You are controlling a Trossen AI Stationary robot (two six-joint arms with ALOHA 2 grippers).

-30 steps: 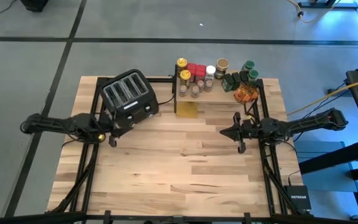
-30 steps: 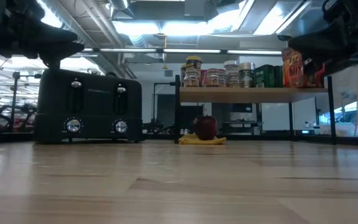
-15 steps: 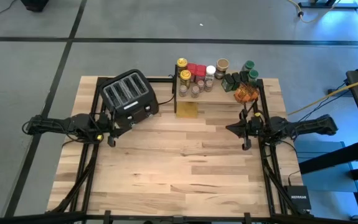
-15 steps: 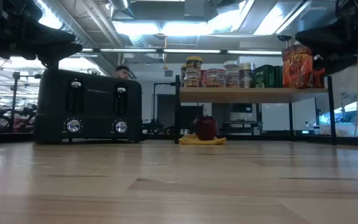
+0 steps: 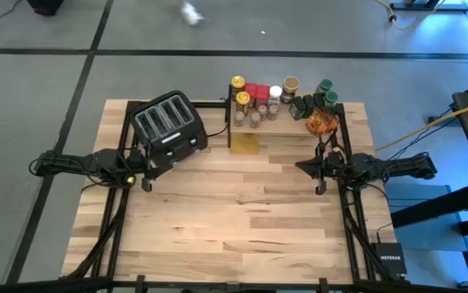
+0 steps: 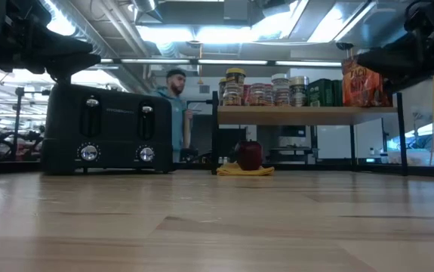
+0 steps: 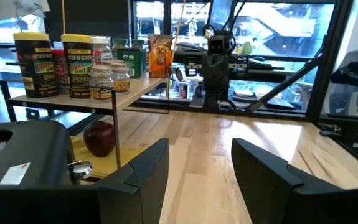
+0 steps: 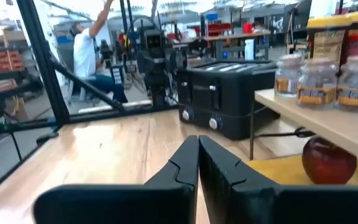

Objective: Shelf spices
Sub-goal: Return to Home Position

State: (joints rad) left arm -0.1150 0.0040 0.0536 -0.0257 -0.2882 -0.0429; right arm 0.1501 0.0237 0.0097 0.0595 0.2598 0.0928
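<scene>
High view: spices [image 5: 270,102] stand on shelf [image 5: 281,128], toaster [image 5: 168,122] beside | left gripper [image 7: 198,144] by toaster, fingers spread | right gripper [image 8: 198,140] near shelf's end, fingers pressed together.

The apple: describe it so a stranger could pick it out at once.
Find the shelf, the raised rack right of the black toaster in the low view. Under its plank, at the toaster end, a yellow cloth lies on the table, and the apple sits on it. It alone is round, dark red and below the plank; the spices stand on top.
</scene>
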